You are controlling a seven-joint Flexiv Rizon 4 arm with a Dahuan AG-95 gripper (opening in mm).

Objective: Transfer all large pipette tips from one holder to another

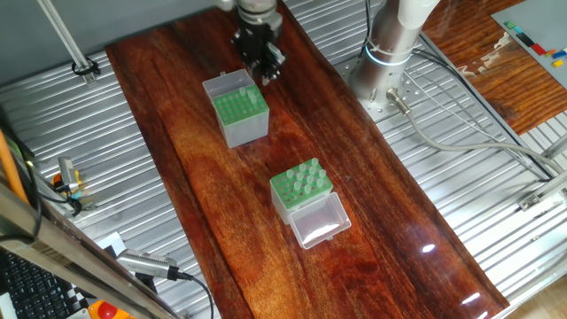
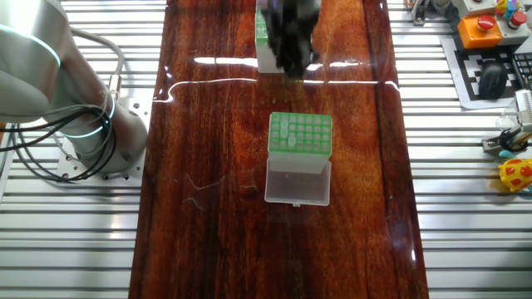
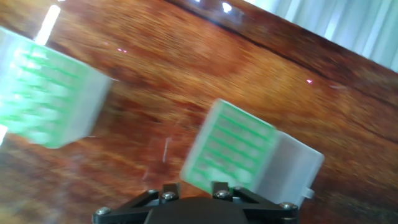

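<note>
The holder with see-through sides (image 1: 299, 188) stands mid-table with its clear lid (image 1: 319, 221) lying open in front. Several large pipette tips (image 1: 304, 179) stand in its green grid. The grey-sided holder (image 1: 240, 111) stands farther back, with its whitish lid up behind it. My gripper (image 1: 266, 71) hangs just past this box's back right corner, above the table. In the other fixed view the gripper (image 2: 293, 66) hides part of the holder with see-through sides (image 2: 263, 41). The hand view is blurred and shows both boxes (image 3: 43, 93) (image 3: 230, 149). Only the finger bases (image 3: 171, 190) show there.
The wooden table top (image 1: 372, 230) is flanked by ribbed metal surfaces. The robot base (image 1: 390, 62) stands at the back right, with cables running from it. Tools and a keyboard lie off the table's left edge.
</note>
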